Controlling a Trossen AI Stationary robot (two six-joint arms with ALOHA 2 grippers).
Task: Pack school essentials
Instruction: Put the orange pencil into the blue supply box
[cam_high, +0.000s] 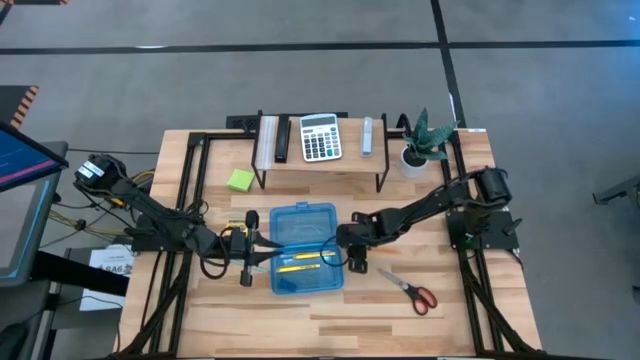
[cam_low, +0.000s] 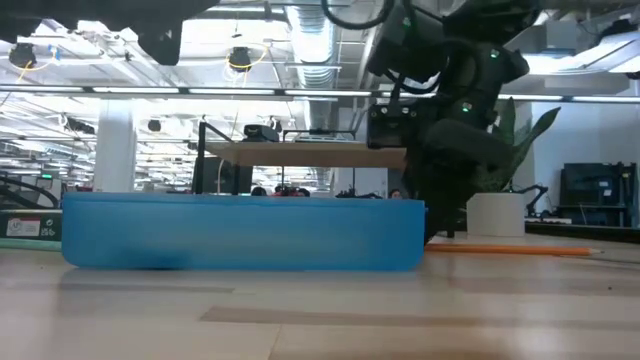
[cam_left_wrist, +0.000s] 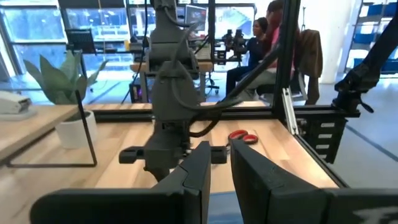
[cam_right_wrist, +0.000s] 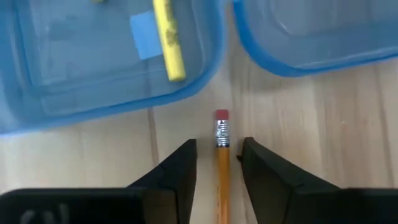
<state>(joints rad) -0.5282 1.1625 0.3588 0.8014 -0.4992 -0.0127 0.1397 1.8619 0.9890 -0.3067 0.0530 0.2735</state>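
Wooden table (cam_high: 330, 305): blue box (cam_high: 305, 248) holds yellow pencils (cam_right_wrist: 169, 38); right end effector (cam_right_wrist: 217, 168) parted around orange pencil (cam_right_wrist: 222, 168).

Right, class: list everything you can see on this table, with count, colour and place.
storage box: one, blue, open, table centre
yellow pencils: two, inside the box
orange pencil: one, on the table beside the box
scissors: one, red-handled, right of the box
shelf: one, wooden, table's back
sticky-note pad: one, lime green, by the shelf's left leg
calculator: one, grey-white, on the shelf
potted plant: one, green, right of the shelf
left gripper: dark, at the box's left edge
right gripper: dark, fingers open around the orange pencil
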